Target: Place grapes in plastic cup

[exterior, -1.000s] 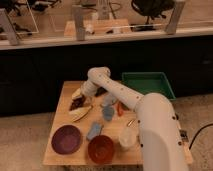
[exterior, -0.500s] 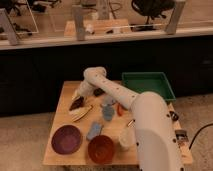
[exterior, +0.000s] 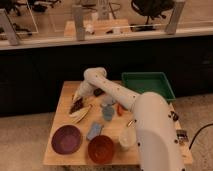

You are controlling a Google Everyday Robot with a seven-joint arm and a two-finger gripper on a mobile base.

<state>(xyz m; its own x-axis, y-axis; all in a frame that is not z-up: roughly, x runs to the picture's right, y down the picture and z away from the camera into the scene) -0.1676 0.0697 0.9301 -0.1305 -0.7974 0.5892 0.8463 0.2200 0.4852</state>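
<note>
Camera view puts the gripper (exterior: 78,98) low over the left rear part of the wooden table (exterior: 64,98). It sits directly above the grapes (exterior: 76,106), a dark patch lying on the tabletop just behind a pale curved thing (exterior: 81,115). The wrist covers the contact, so you cannot tell whether the closing gripper is pinching the bunch.

Your main risk is a poor hold. A loose bunch caught by one edge may swing, shed fruit or slip out during the lift. The pale thing lies so close that a low grasp could drag it along.

The plastic cup (exterior: 127,138) stands well apart, near the front right, close against the arm's white body (exterior: 150,130). The carry there crosses a grey-blue cup (exterior: 107,113). The plastic cup looks light, and a nudge from the bunch or the arm could tip it.

The grapes' long axis appears to run diagonally, from back right to front left. You cannot make out which end is the narrow one.
</note>
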